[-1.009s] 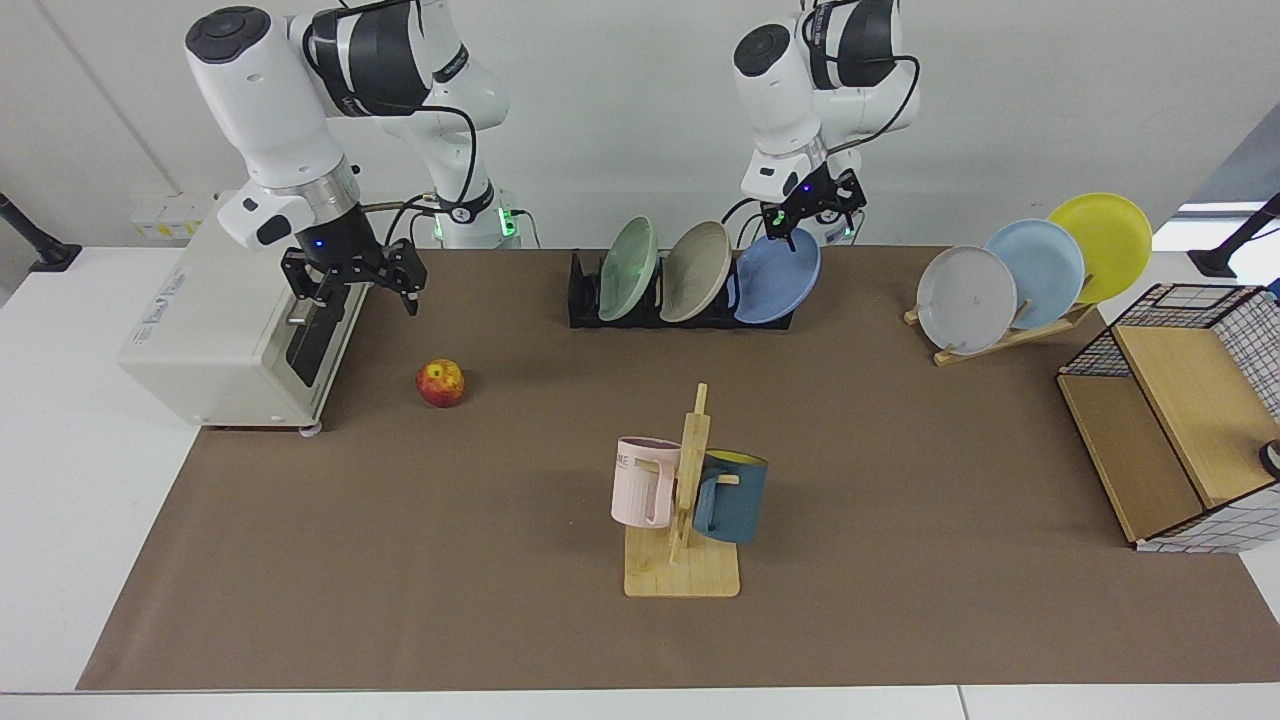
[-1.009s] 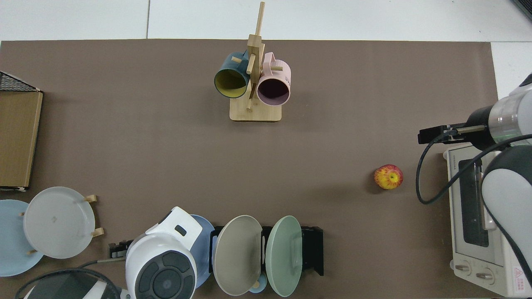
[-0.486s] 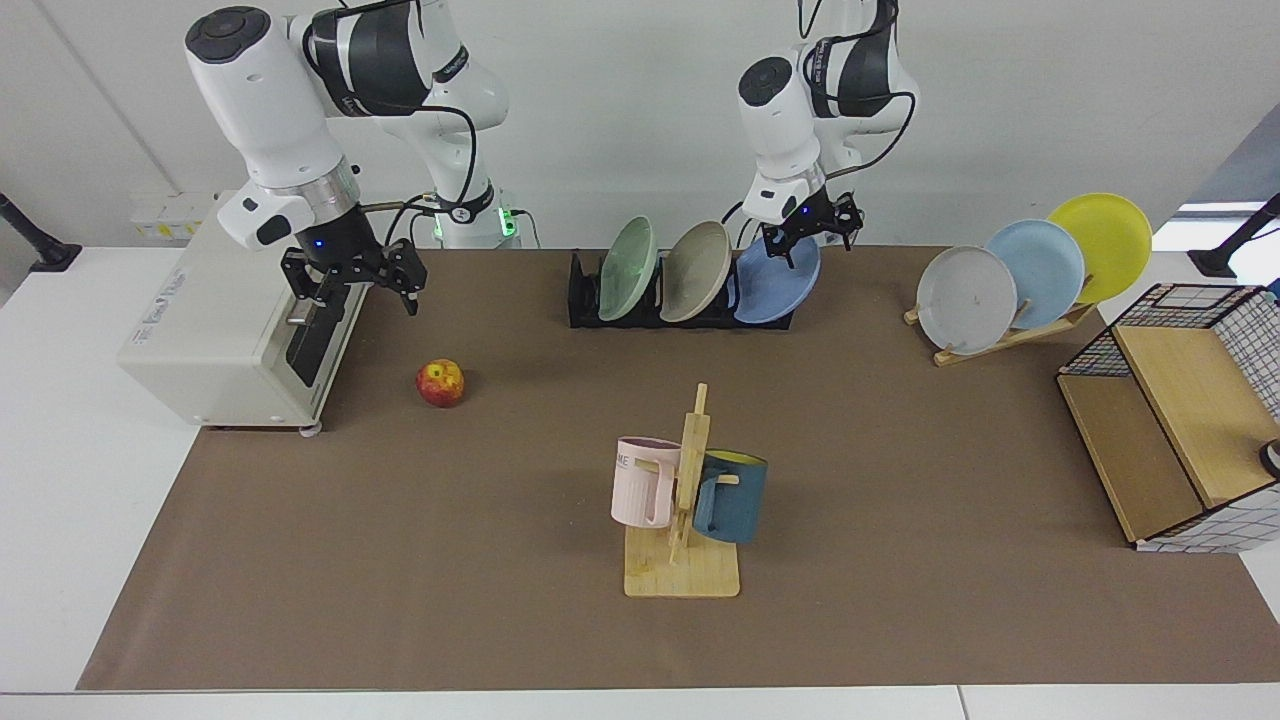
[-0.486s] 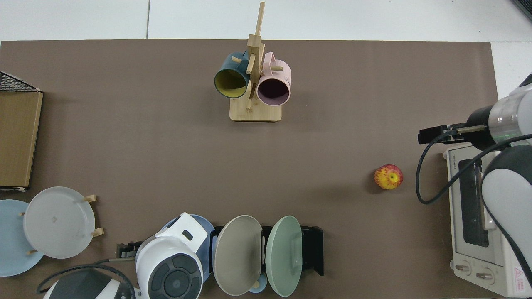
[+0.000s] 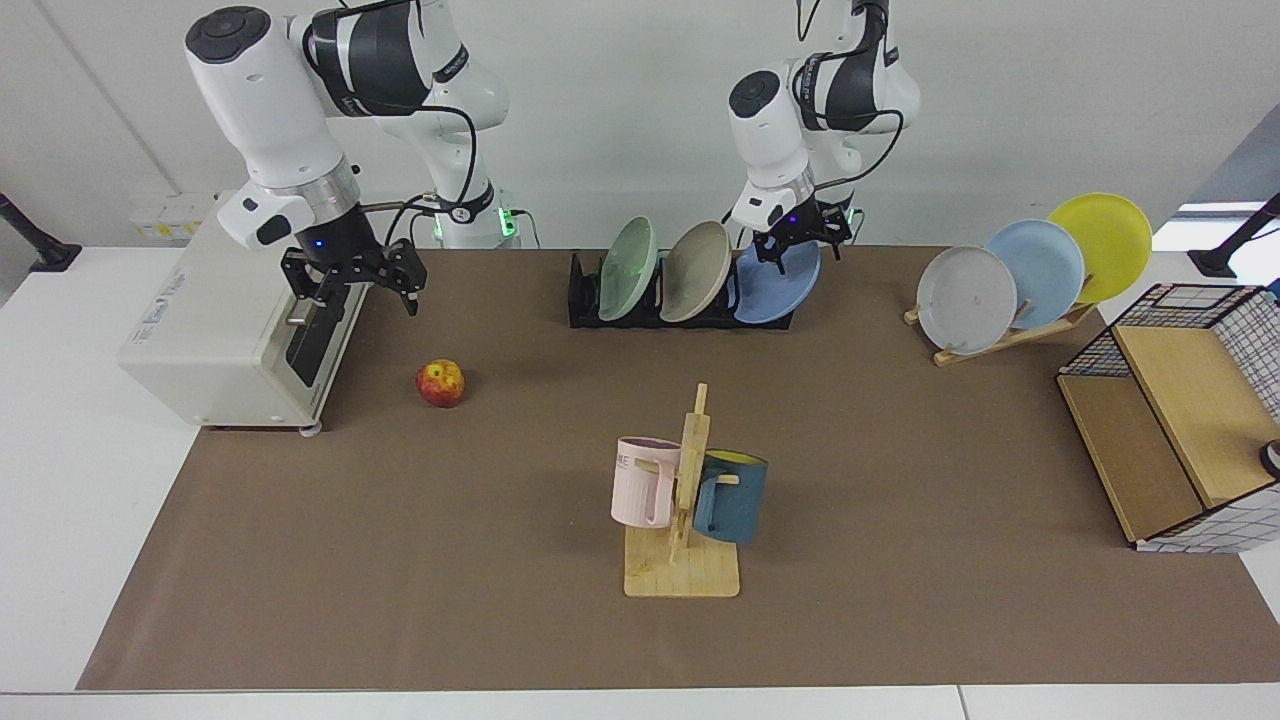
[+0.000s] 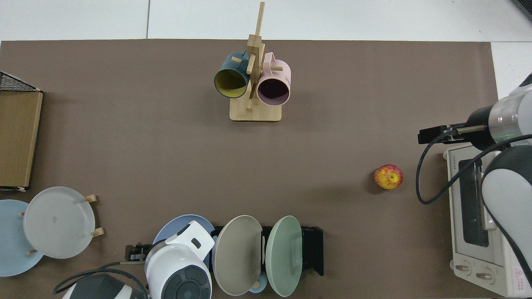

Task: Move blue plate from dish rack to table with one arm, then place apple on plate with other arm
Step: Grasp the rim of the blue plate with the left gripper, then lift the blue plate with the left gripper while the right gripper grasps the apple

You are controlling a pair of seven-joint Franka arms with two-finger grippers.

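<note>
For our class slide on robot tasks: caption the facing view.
Left gripper at the blue plate in the dish rack; right gripper waits above the apple.

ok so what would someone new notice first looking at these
Probably the left gripper at the top rim of the blue plate, which leans in the end slot of the black dish rack beside a beige and a green plate. Next, the apple lying alone on the brown mat of the table, with the right gripper waiting open above it by the white oven.
</note>
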